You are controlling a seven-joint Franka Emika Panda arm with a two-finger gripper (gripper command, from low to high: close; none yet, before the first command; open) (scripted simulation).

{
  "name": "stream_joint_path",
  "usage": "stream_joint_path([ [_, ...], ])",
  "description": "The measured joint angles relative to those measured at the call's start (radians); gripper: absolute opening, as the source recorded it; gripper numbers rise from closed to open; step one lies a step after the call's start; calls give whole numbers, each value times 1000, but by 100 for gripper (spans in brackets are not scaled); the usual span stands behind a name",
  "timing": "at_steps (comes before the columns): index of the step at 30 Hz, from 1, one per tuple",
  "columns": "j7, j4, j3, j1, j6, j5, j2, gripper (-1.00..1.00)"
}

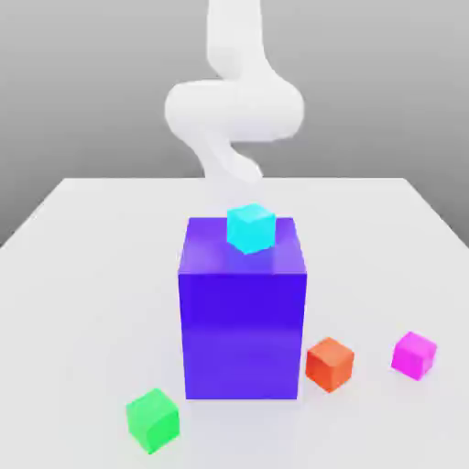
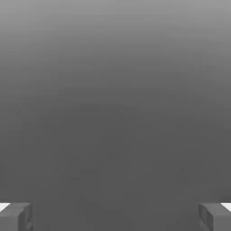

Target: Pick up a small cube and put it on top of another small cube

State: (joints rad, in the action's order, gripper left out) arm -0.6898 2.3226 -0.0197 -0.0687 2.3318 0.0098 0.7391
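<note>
And here's the worktop point(image 1: 82, 275), pale and broad, the tall purple block point(image 1: 243, 334) standing on it with a cyan cube point(image 1: 251, 229) at its top. Now the fingers point(image 2: 115, 217): wide apart in the hand view, nothing between them! Down to the small cubes: green point(image 1: 153, 421) near the worktop's front edge, to the exterior view's left; orange-red point(image 1: 330, 365) just beside the block; and magenta point(image 1: 414, 355), our task's cube, out towards the exterior view's right edge.
</note>
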Motion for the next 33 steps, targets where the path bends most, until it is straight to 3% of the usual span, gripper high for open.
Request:
stream_joint_path([
  [17,772,154,-75,-410,215,97,-418,0],
  [26,1164,234,-39,-554,328,130,-635,0],
  [33,1410,299,3,-648,420,75,-798,0],
])
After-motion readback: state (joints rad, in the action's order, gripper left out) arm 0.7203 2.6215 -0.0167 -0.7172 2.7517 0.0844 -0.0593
